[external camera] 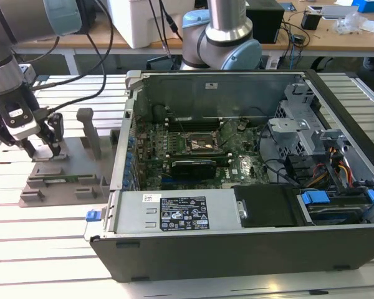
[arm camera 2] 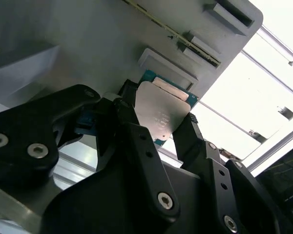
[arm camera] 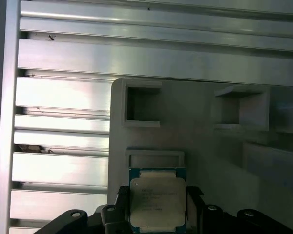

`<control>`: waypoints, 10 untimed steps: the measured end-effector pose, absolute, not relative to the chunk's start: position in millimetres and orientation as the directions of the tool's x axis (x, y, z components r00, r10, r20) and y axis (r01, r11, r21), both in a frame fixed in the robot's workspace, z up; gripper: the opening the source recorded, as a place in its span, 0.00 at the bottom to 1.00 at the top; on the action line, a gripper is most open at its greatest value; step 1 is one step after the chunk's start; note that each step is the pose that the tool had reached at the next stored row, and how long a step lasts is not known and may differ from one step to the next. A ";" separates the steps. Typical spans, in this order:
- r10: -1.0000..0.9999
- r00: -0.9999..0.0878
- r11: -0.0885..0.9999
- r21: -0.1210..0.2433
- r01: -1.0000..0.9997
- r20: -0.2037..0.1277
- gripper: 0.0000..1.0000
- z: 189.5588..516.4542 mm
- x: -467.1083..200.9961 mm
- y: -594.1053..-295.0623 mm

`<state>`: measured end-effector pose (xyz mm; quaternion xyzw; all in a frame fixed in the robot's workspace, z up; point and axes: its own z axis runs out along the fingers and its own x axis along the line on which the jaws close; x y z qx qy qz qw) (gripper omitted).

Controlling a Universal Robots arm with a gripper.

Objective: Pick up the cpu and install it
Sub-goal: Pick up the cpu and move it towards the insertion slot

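Observation:
The cpu point(arm camera: 157, 197), a flat square chip with a silvery top and a teal edge, sits between my gripper's point(arm camera: 156, 207) two black fingers point(arm camera: 195, 197). In the second wrist view the cpu point(arm camera 2: 162, 113) has a finger against each of two opposite sides, just off the grey holder tray point(arm camera 2: 88, 44). In the exterior view my gripper point(external camera: 42, 149) hangs low over that grey tray point(external camera: 62, 180) at the exterior view's left, beside the open computer case point(external camera: 237, 224). The motherboard's socket point(external camera: 202, 144) lies inside the case, well to the exterior view's right of my gripper.
A grey upright post point(external camera: 87, 131) stands on the tray close to my gripper. A long green stick point(external camera: 53, 180) lies in a tray slot. The case wall point(external camera: 121, 149) rises between tray and motherboard. Cables and a drive cage point(external camera: 336, 162) fill the case's right side.

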<state>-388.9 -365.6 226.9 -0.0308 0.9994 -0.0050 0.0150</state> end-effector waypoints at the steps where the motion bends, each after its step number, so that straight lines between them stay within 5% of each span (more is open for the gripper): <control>1: -0.062 -0.998 0.998 -0.011 -0.061 -0.030 0.54 228.5 -388.9 -365.6; 10: -0.062 -0.998 0.998 -0.011 -0.061 -0.030 0.54 247.3 -389.0 -365.6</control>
